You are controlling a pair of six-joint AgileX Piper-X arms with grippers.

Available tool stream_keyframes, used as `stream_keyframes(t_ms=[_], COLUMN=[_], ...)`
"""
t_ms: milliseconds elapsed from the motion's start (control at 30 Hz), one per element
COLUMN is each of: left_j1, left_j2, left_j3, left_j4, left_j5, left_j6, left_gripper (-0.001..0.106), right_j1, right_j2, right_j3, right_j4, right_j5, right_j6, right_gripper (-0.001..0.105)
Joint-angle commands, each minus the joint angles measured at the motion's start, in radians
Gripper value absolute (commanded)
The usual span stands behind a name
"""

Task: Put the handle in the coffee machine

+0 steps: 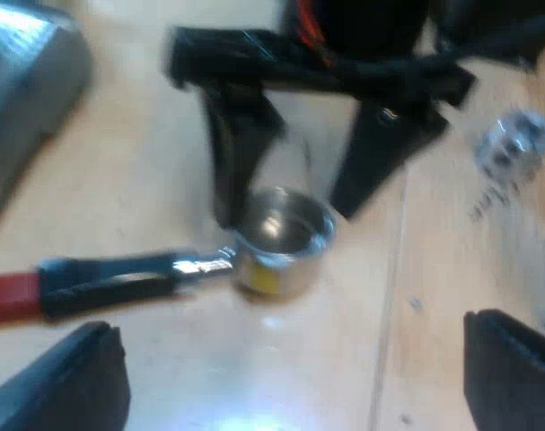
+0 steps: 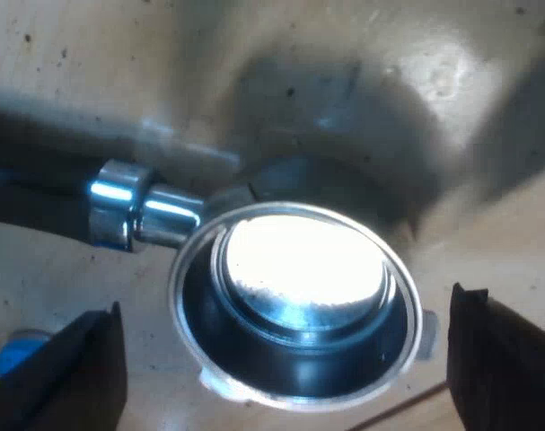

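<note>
The right gripper hangs from above over the holder, its arm coming straight down so that the two black fingers point at the table and stand one on each side of the metal basket. Its own wrist view looks down into that basket. There the fingers are spread wide and flank the round rim without pressing on it, so the gripper is released and grasps nothing. The left gripper is held well above the table and farther off, aimed down at the holder at a slant. Its fingers are likewise parted wide and empty, with bare table between them. The holder lies loose on the table, not in a machine. Its basket is a short polished steel cup with a thin bright rim, a dark inner wall and a flat floor that glares with reflected light. A small lug juts from the rim near one right finger. A chrome collar joins the cup to the long dark handle, which is glossy and ends in a red grip. The table is pale wood, smooth, speckled and crossed by a thin seam. A grey brushed-metal body stands near the red end, a small shiny metal piece lies well apart, too blurred to name, and a bit of something blue shows beside one right finger.
</note>
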Motion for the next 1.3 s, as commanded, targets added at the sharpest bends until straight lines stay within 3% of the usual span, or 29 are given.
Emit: stream_keyframes(t_ms=[33, 67, 100, 133, 467, 1033, 1300], left_j1=[-0.052, -0.060, -0.093, -0.110, -0.138, -0.138, -0.138], left_j2=[0.016, 0.019, 0.035, 0.044, 0.096, 0.096, 0.096], left_j3=[-0.002, -0.002, -0.002, -0.002, -0.002, -0.002, -0.002], left_j4=[0.016, 0.016, 0.016, 0.016, 0.016, 0.016, 0.016], left_j5=[-0.064, -0.072, -0.134, -0.150, -0.152, -0.152, -0.152], left_j6=[-0.008, -0.008, -0.008, -0.008, -0.008, -0.008, -0.008], left_gripper=[0.079, 0.079, 0.079, 0.079, 0.079, 0.079, 0.079], right_j1=[-0.001, -0.001, -0.001, -0.001, -0.001, 0.002, 0.001], right_j2=[0.014, 0.016, 0.017, 0.016, 0.022, 0.094, 0.094], right_j3=[-0.005, -0.005, -0.005, -0.005, -0.005, -0.005, -0.005], right_j4=[-0.007, -0.007, -0.007, -0.007, -0.005, -0.095, -0.088], right_j5=[-0.008, -0.008, -0.008, -0.006, 0.028, -0.050, -0.019], right_j6=[-0.005, -0.005, -0.005, -0.005, -0.016, -0.024, -0.024], right_gripper=[0.074, 0.074, 0.074, 0.074, 0.074, 0.074, 0.074])
